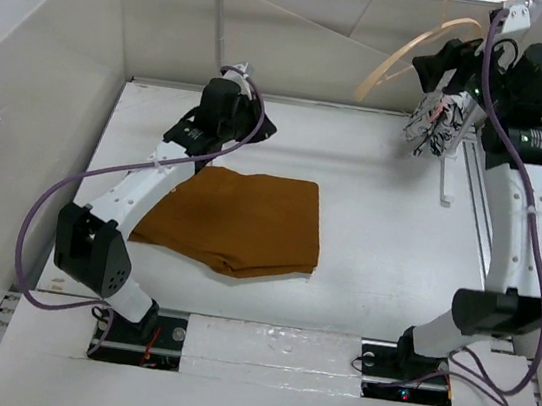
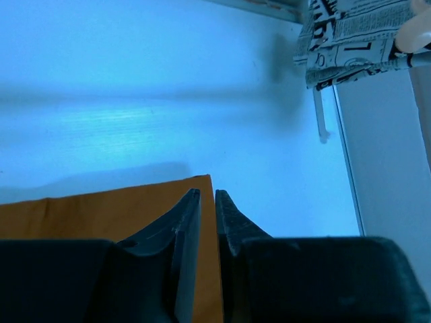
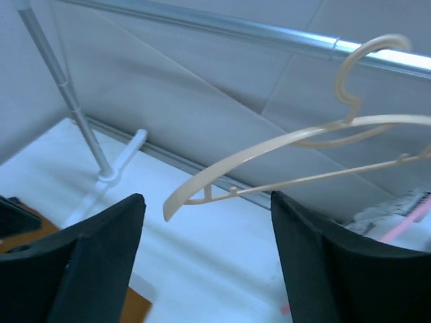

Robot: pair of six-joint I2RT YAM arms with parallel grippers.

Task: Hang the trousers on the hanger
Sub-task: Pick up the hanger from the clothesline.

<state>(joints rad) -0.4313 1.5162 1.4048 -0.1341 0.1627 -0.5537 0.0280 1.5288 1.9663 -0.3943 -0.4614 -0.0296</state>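
The rust-brown trousers [image 1: 238, 221] lie folded flat in the middle of the table; their far corner [image 2: 135, 208] shows behind my left fingers. My left gripper [image 1: 260, 124] [image 2: 207, 192] hovers past the trousers' far edge, its jaws shut to a thin slit with nothing between them. The light tan hanger [image 1: 390, 58] [image 3: 269, 145] hangs by its hook on the metal rail [image 3: 222, 27] at the back right. My right gripper [image 1: 441, 70] [image 3: 207, 197] is raised just in front of the hanger's left arm, open wide and holding nothing.
A black-and-white patterned cloth [image 1: 439, 121] [image 2: 350, 40] on a thin pink hanger [image 3: 404, 225] hangs below the right gripper. The rack's upright post [image 1: 217, 14] [image 3: 74, 108] stands at the back left. Cardboard walls [image 1: 23, 98] enclose the table.
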